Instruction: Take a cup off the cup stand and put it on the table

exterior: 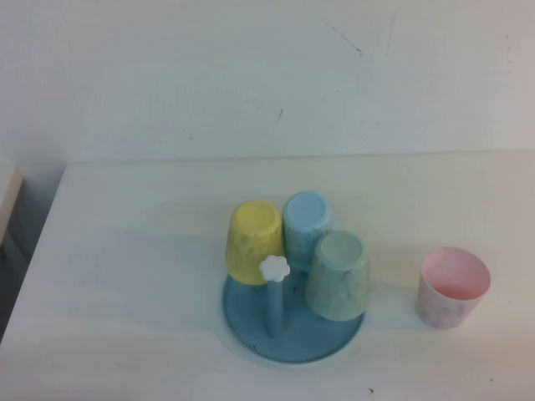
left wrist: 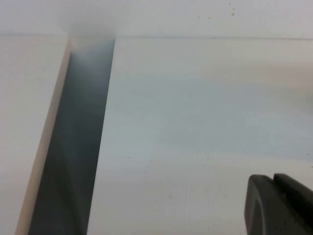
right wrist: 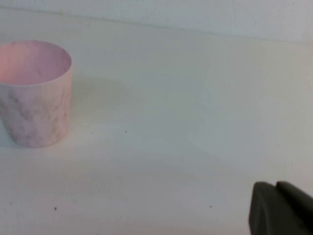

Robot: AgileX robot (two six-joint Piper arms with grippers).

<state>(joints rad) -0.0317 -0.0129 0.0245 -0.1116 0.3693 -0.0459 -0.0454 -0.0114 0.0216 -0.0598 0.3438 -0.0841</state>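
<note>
The yellow cup (exterior: 253, 242) hangs upside down on a peg of the round blue cup stand (exterior: 292, 341), at its left side. A light blue cup (exterior: 306, 221) and a pale green cup (exterior: 338, 274) sit upside down on other pegs. One peg with a white flower knob (exterior: 274, 268) stands bare at the front. Neither gripper shows in the high view. My left gripper (left wrist: 273, 177) is shut and empty above the bare white table (left wrist: 195, 122). My right gripper (right wrist: 275, 185) is shut and empty over the table, apart from the pink cup (right wrist: 35, 93).
The pink cup (exterior: 451, 286) stands upright on the table (exterior: 134, 276), right of the stand. The table's left edge borders a dark gap (left wrist: 73, 147) with another pale surface (left wrist: 24, 122) beyond it. A white wall rises behind the table.
</note>
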